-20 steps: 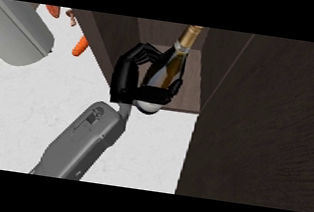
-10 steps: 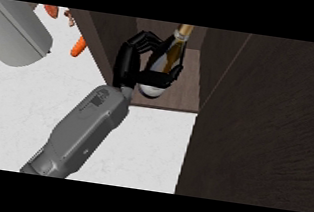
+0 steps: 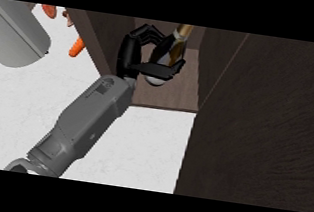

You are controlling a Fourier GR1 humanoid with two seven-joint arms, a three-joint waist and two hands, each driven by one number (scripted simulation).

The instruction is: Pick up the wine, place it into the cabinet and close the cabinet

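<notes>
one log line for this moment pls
phase: placing | black hand: curled round dark gold-necked wine bottle | bottle: inside dark brown wooden cabinet | cabinet door: open | other hand: unseen

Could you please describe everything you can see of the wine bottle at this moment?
The wine bottle is slim, with a golden-brown neck pointing to the view's top and a pale, rounded lower end showing below the fingers. It looks glossy, like glass. It sits inside the open dark wood cabinet, slightly tilted. A robot hand curls round its middle and hides much of the body. Whether it rests on the cabinet floor cannot be told.
</notes>
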